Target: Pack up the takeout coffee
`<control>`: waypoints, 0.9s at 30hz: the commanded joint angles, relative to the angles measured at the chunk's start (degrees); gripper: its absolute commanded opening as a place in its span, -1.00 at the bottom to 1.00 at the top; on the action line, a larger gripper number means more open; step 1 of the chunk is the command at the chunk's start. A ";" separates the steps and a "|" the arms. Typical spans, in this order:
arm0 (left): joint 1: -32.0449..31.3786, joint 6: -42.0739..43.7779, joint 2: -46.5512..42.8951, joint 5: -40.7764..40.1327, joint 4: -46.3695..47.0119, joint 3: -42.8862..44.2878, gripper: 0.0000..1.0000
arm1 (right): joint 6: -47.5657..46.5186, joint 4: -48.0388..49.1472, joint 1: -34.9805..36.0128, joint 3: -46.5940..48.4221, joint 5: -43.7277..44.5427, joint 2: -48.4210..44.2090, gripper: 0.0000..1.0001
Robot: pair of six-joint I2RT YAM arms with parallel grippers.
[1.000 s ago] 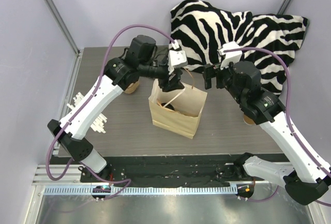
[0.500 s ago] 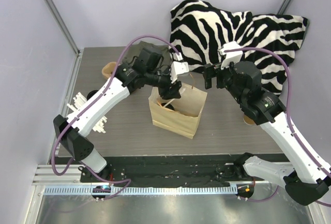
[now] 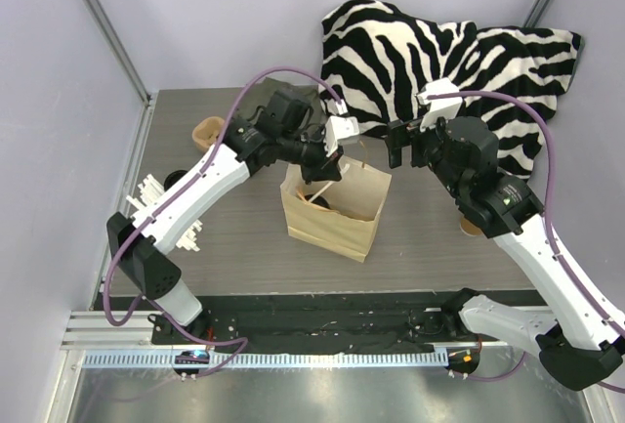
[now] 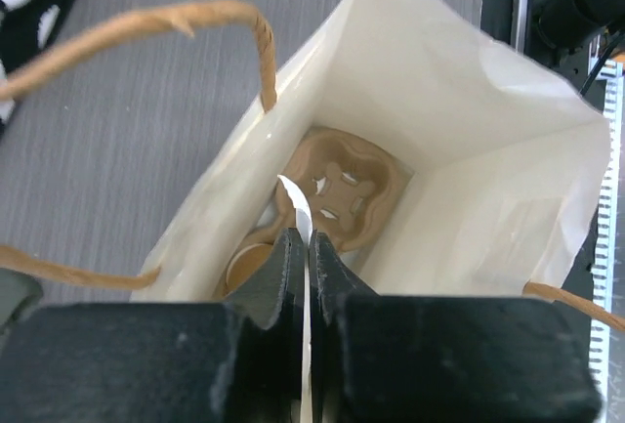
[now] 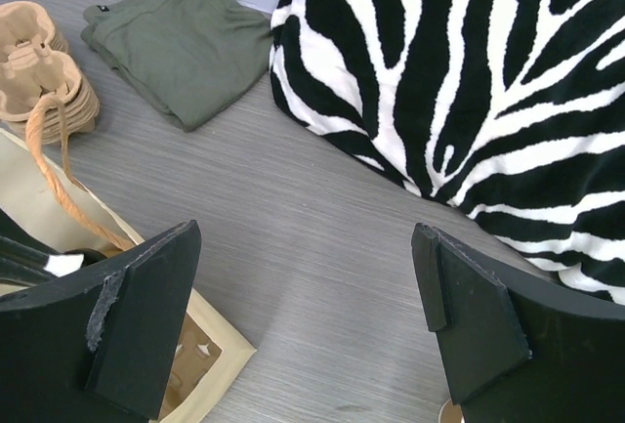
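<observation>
Now L gripper [image 4: 298, 245] pinches white straw; R gripper [image 5: 305, 237] wide, empty; cup [image 4: 244, 265] barely seen inside, axis unclear.

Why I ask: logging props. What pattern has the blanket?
The blanket shows zebra stripes; best in right wrist view.

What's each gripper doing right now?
Left gripper: closed, pinching a white straw in the paper bag.
Right gripper: open, holding nothing.

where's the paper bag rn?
Top view: the brown kraft paper bag stands open mid grey table, the left end effector at its far rim and the zebra-print blanket behind it.
</observation>
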 commanded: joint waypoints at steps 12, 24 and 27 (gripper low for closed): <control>-0.36 1.68 -1.25 3.07 -4.23 13.42 -1.00 | -0.14 2.57 -0.23 1.48 0.08 -0.67 0.96; -0.36 6.60 -1.70 4.04 10.63 4.01 -1.00 | -0.14 2.05 -0.32 1.31 0.34 -1.64 0.96; -0.36 8.27 -1.61 4.56 9.84 4.28 -1.00 | -0.14 2.05 -0.41 1.31 0.43 -1.81 0.96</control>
